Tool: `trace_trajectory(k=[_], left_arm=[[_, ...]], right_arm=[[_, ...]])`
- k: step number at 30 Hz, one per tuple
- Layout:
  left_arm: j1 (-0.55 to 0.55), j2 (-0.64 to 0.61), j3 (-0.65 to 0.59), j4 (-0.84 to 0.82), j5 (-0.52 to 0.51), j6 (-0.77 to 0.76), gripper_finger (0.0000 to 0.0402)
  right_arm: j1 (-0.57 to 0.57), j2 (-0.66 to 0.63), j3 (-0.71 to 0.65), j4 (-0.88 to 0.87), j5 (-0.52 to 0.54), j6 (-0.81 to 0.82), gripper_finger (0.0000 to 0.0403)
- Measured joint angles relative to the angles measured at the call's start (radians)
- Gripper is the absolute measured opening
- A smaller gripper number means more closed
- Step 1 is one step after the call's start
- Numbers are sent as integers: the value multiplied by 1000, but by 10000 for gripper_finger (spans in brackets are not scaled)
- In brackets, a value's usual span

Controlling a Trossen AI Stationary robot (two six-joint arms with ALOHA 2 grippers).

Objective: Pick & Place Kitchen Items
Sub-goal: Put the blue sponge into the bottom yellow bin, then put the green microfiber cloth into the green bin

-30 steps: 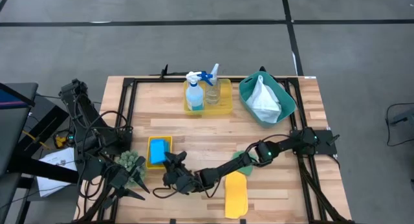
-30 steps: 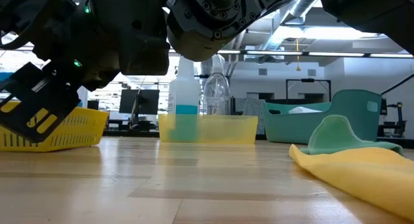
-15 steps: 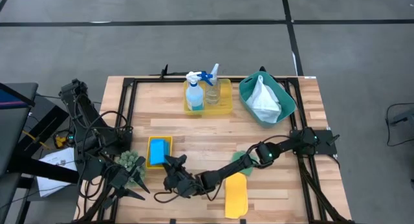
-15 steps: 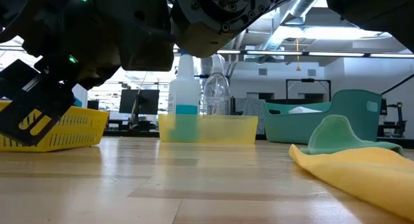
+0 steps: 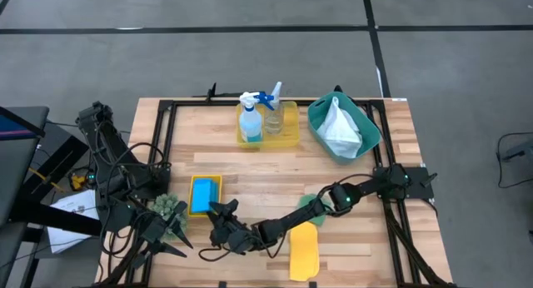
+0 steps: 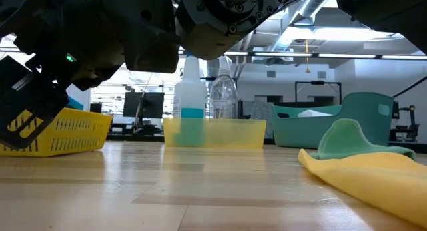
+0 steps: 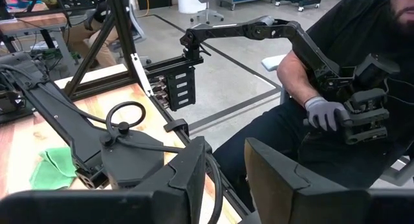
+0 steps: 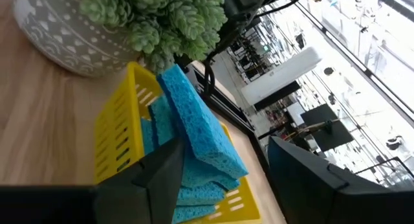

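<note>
Even overhead light; low view backlit, near arms dark, perhaps blurred; window glare.

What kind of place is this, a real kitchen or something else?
Probably a robotics lab or workshop, not a kitchen. The wooden table sits in a dark metal frame on a grey floor marked with tape lines, workstations with monitors stand behind it, and a seated person grips a control arm beside it.

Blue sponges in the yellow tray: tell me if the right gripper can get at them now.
Probably yes. The right gripper is open and points at the blue sponges, which stick up above the yellow tray, with nothing between.
</note>
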Motion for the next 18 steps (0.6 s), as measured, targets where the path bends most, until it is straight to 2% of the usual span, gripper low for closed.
trace_trajectory(k=[9,18], left_arm=[[0,0,0,0,0,0,104],[0,0,0,0,0,0,104]], right_arm=[[0,-3,0,16,-44,2,214],[18,-13,-2,75,-10,-68,214]])
